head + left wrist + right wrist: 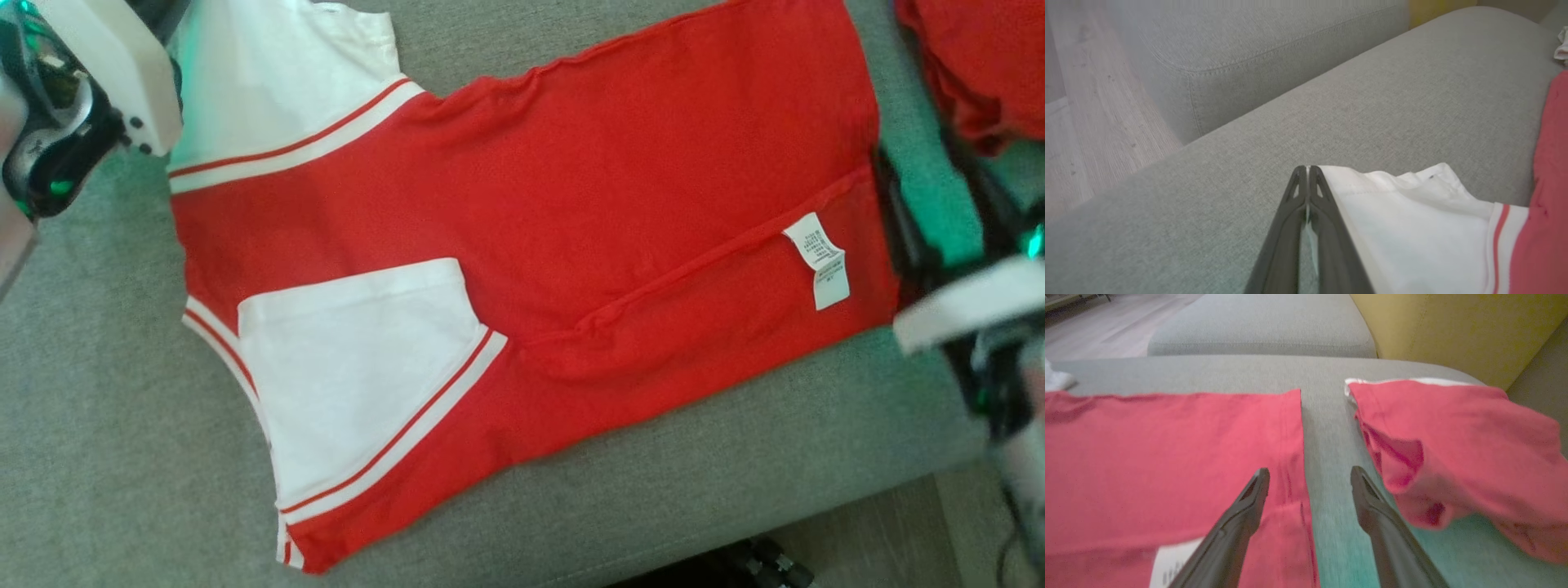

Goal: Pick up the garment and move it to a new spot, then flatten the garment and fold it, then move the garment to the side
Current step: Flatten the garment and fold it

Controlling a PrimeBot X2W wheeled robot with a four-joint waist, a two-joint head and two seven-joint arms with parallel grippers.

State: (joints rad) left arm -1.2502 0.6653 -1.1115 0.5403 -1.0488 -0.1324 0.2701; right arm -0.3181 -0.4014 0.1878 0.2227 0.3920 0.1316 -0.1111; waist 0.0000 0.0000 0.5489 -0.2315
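- Red-and-white garment (571, 204) lay spread lengthwise on the grey sofa cushion (98, 408), its near long edge apparently turned in already, w/ the care label (820, 261) showing by the hem
- Left gripper (1307, 168) was clamped tight on the rim of the far white sleeve (1412, 212), fingers pressed together w/ a sliver of cloth visible between them
- Right gripper (1310, 475) hung over the hem (1294, 428) w/ jaws spread wide & nothing in them; one finger sat above red cloth, the other above bare cushion
- Step in hand, prob.: folding the far long side over. Done well, that called for the right gripper to drop onto the far hem corner & pinch the cloth firmly before any lift, so both ends rise together
- Lift should be low & level, both arms travelling at a matched pace toward the near edge; a lone pull from the sleeve end would likely skew the body & drag out the turned-in edge
- Thin jersey looked limp, so a shallow bite could slip; a deeper bite at the hem seemed safer
- Second red garment (1453, 437) lay just beside the hem, parted from it by a strip of cushion; the open finger nearest it risked snagging it, esp. on the way down
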